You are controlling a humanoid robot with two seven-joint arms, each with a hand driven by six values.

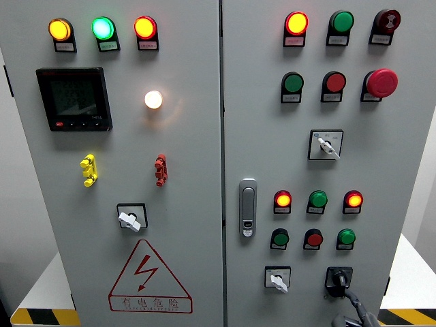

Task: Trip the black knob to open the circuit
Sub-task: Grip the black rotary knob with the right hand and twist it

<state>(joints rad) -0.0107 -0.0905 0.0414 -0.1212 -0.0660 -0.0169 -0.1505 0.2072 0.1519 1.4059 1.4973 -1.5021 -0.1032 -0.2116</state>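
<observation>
At the panel's lower right, the right hand [351, 315] rises from the bottom edge — 1 finger touches the black knob [338, 278]. Its grip cannot be told.

Only a small part of the robot shows, at five o'clock along the bottom edge: the right hand [353, 312], built of dark grey, matte segments. Its fingers [354, 300] are slim and jointed, with rounded links. No cables, screws or markings can be made out on it.
</observation>
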